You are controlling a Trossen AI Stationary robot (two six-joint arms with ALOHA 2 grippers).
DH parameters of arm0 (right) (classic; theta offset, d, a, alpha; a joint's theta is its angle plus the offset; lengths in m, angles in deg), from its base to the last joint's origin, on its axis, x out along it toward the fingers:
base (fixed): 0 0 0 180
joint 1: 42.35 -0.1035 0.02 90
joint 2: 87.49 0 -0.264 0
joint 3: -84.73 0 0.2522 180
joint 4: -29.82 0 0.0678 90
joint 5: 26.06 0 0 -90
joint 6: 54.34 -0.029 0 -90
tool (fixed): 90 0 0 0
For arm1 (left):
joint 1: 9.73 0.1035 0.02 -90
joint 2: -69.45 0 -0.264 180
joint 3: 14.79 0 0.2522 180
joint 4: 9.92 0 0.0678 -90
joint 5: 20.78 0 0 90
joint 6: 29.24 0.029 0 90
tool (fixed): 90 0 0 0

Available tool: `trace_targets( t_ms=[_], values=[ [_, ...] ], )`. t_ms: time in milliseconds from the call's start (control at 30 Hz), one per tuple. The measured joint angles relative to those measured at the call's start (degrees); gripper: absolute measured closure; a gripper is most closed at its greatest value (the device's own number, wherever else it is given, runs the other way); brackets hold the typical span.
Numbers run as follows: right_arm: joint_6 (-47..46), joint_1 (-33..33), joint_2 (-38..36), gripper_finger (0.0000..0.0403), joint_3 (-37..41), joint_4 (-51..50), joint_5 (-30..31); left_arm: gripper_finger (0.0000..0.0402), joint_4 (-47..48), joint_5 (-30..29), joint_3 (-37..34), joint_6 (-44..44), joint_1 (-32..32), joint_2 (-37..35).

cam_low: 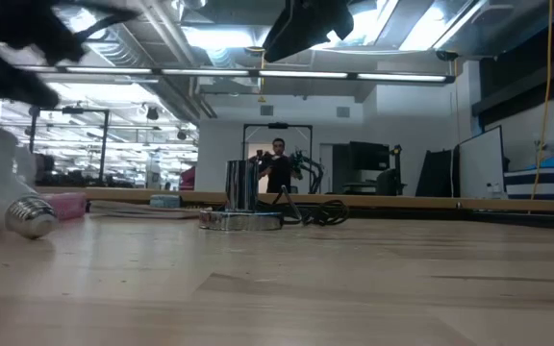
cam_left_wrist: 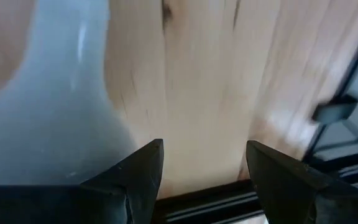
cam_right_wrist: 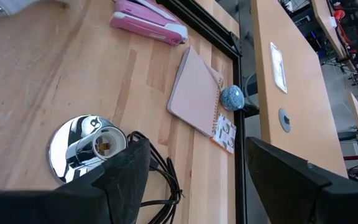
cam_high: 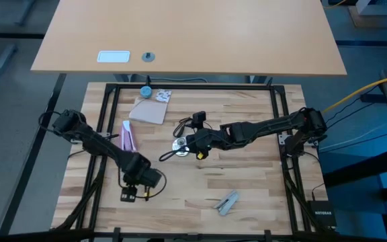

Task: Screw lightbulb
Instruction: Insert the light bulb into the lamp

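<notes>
Lightbulb [cam_low: 8, 197] lies sideways left of table's [cam_high: 247, 181] middle, under left gripper [cam_high: 134, 195], fingers apart; right gripper [cam_high: 195, 149] open over socket [cam_right_wrist: 107, 144].

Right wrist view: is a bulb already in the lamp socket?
No, the socket on the silver disc shows open and hollow, nothing screwed in.

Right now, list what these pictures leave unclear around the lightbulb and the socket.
- Lightbulb: in the low view the frame's edge cuts off its globe; in the high view the left gripper covers it.
- Socket: low view, its inside is hidden.
- Person: low view, far off, hands indistinct.
</notes>
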Motion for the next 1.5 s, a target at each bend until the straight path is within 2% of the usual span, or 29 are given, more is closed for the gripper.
trace_targets(
  t_ms=[233,467,567,800,1033,1267,1500],
  values=[
    [0.0,0.0,0.0,0.0137,0.0,0.0,0.0,0.018,0.6,-7.0,-8.5,-0.2,-0.8,0.1],
    [0.0,0.0,0.0,0.0137,0.0,0.2,0.0,0.018,-6.2,-18.7,-12.4,-0.2,4.4,0.1],
    [0.0,0.0,0.0,0.0137,0.0,0.2,-0.1,0.018,-8.4,-22.0,-12.5,-0.3,7.2,0.1],
    [0.0,0.0,0.0,0.0137,0.0,0.0,-0.6,0.018,-8.5,-22.7,-12.3,0.6,9.6,-2.1],
    [0.0,0.1,0.0,0.0137,0.0,-0.8,-0.5,0.018,-8.2,-23.1,-12.2,-5.8,7.7,-9.7],
    [-0.1,0.1,0.0,0.0137,0.0,-0.9,-0.5,0.018,-5.4,-34.8,-12.2,-13.9,8.8,-17.5],
    [-0.1,0.0,0.0,0.0137,0.0,-1.3,-0.5,0.018,2.6,-32.0,-12.2,-18.3,10.1,-19.5]
  ],
)
